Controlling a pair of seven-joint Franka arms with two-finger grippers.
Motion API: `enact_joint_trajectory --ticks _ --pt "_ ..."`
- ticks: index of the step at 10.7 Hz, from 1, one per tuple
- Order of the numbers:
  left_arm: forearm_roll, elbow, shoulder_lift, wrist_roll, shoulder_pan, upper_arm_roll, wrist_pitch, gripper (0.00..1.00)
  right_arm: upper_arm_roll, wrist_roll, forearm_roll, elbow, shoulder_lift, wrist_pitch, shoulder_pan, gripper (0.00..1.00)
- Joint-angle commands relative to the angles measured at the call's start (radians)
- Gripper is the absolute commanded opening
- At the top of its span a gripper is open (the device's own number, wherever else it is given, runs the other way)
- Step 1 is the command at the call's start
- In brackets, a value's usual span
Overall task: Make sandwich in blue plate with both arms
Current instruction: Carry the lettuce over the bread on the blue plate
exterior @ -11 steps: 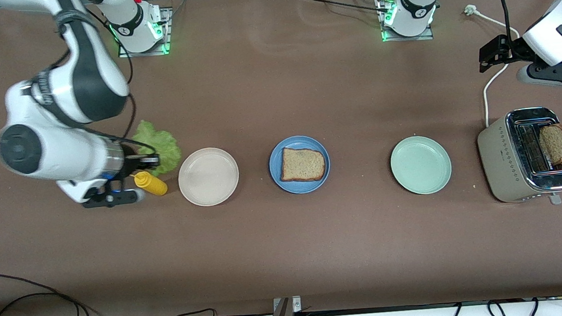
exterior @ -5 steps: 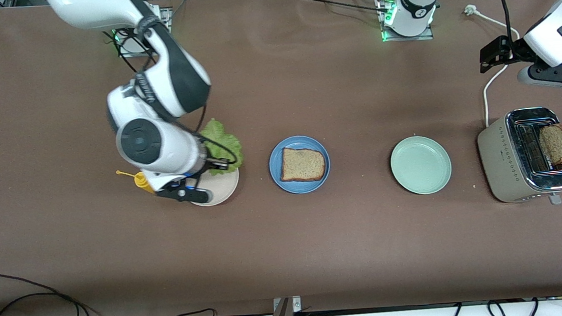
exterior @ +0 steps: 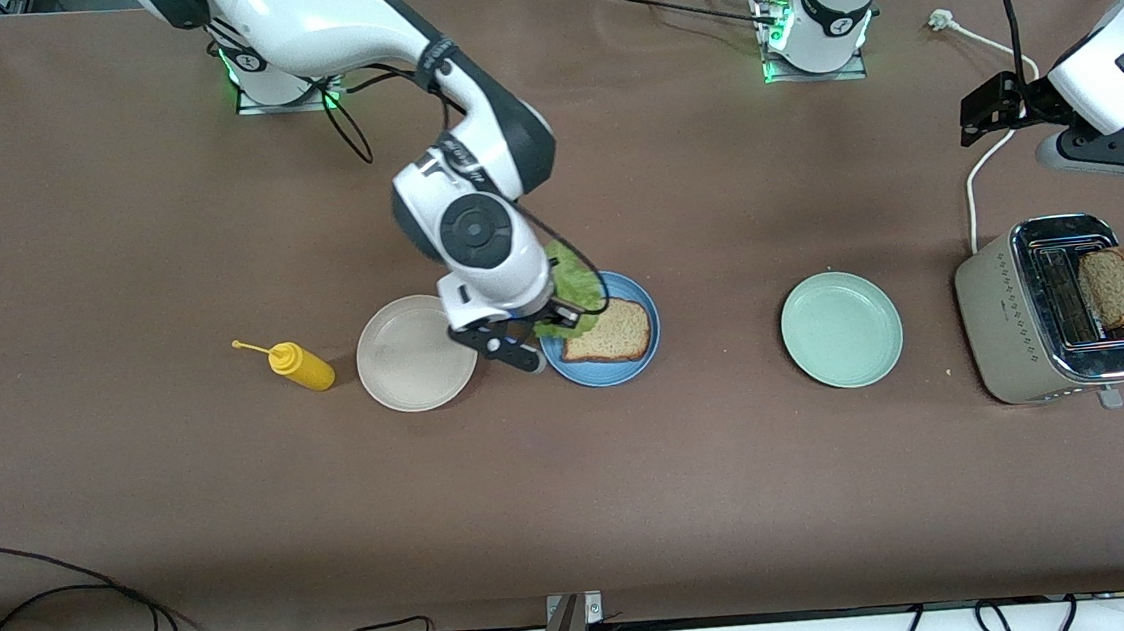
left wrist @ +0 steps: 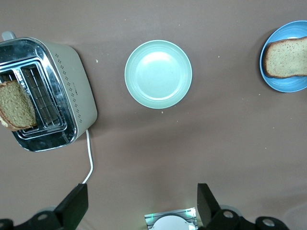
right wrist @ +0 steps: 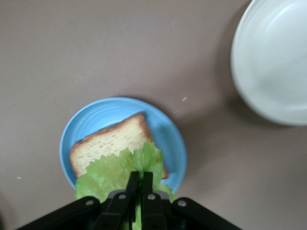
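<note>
The blue plate (exterior: 617, 375) sits mid-table with one brown bread slice (exterior: 610, 332) lying flat on it. My right gripper (exterior: 550, 314) hangs over the plate's edge toward the right arm's end, shut on a ruffled green lettuce leaf (exterior: 570, 290). In the right wrist view the lettuce (right wrist: 105, 175) drapes from the right gripper (right wrist: 139, 176) over the slice (right wrist: 108, 143) and plate (right wrist: 96, 115). A second bread slice (exterior: 1114, 287) stands in the toaster (exterior: 999, 321). My left gripper (exterior: 987, 109) waits open in the air by the toaster's cord, fingers wide apart around empty space (left wrist: 139, 211).
A cream plate (exterior: 414, 352) lies beside the blue plate toward the right arm's end, then a yellow squeeze bottle (exterior: 300, 364). A mint-green plate (exterior: 841, 329) lies between the blue plate and the toaster. A white cord (exterior: 981, 157) runs from the toaster toward the bases.
My right arm has carried the lettuce from beside the yellow bottle, across the cream plate, to over the blue plate. The left arm has not moved.
</note>
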Motion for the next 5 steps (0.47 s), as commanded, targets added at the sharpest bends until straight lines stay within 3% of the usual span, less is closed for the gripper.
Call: enact_joint_trajectory --ticks 1,5 --pt "0.009 0.026 0.012 -0.001 0.005 -0.003 -0.017 1.0 -0.016 0.165 -0.014 0.062 0.096 0.107 0.073 0.0" --pt "0.009 0.028 0.012 -0.001 0.007 -0.005 -0.017 1.0 -0.011 0.214 -0.072 0.062 0.136 0.176 0.102 0.0"
